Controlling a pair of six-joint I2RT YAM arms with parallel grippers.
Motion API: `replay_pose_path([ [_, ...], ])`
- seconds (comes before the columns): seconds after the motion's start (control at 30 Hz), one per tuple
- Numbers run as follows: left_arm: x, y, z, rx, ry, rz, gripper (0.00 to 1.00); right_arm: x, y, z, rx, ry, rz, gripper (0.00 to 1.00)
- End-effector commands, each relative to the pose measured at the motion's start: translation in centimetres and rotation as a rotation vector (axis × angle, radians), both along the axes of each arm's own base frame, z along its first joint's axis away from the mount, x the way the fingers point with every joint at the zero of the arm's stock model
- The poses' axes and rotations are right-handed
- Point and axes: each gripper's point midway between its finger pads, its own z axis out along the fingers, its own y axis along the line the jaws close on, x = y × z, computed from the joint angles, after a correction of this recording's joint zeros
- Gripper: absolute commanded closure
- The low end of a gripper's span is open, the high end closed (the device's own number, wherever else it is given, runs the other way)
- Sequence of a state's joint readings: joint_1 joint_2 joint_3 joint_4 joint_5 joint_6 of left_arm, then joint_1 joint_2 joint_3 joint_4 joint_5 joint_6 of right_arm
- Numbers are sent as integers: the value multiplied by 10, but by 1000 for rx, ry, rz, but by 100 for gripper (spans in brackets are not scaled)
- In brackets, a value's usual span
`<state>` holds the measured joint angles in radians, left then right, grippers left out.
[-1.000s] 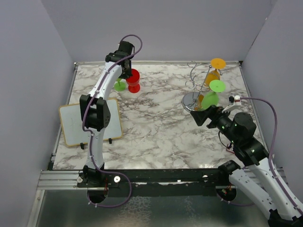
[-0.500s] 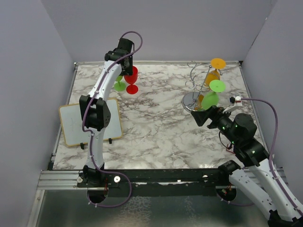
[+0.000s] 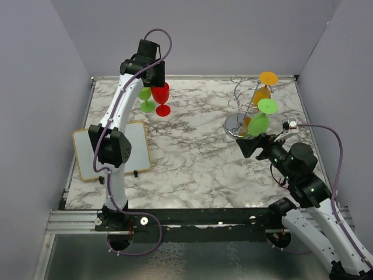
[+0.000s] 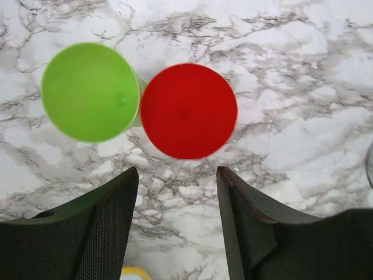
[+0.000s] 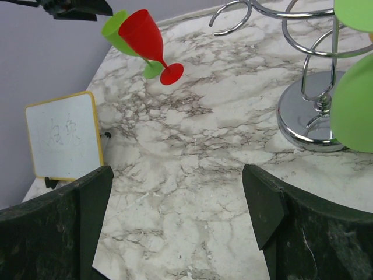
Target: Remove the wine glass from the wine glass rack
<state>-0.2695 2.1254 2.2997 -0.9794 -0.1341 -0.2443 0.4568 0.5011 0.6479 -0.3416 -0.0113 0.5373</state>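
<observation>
Fingers [image 4: 111, 216] of left gripper [image 4: 178, 175] apart and empty at upper left of top view, right gripper [image 5: 176, 174] likewise spread at lower right, above marble table [image 3: 192, 157], wine glass rack [image 3: 234, 125] upper right bearing orange glass [image 3: 263, 92], red wine glass [image 3: 162, 96] upright upper left beside lime glass [image 3: 145, 104].
</observation>
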Motion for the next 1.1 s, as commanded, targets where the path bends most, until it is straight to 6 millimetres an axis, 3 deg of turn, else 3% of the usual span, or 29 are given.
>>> replay_pose_path([
  [0.0,-37,-15,63,-126,-101,-108,41,5,-6,15,-71,-113,-11,7],
  [0.3,-123,-58,89,-390,-328,-381,34,35,-24,61,-261,-218,-114,7],
  [0.43,-153,-65,79,-446,-417,-468,33,61,-39,94,-356,-236,-224,7],
  [0.6,-170,-60,66,-435,-462,-484,32,97,-61,118,-437,-179,-421,6],
  [0.67,-174,-59,62,-437,-474,-483,32,110,-71,121,-468,-152,-509,1],
  [0.8,-179,-60,57,-443,-464,-488,31,137,-80,125,-494,-116,-577,0],
  [0.97,-182,-64,58,-457,-461,-498,31,165,-98,126,-375,-69,-546,0],
  [1.07,-184,-65,59,-463,-460,-504,31,175,-124,118,-238,-14,-499,0],
])
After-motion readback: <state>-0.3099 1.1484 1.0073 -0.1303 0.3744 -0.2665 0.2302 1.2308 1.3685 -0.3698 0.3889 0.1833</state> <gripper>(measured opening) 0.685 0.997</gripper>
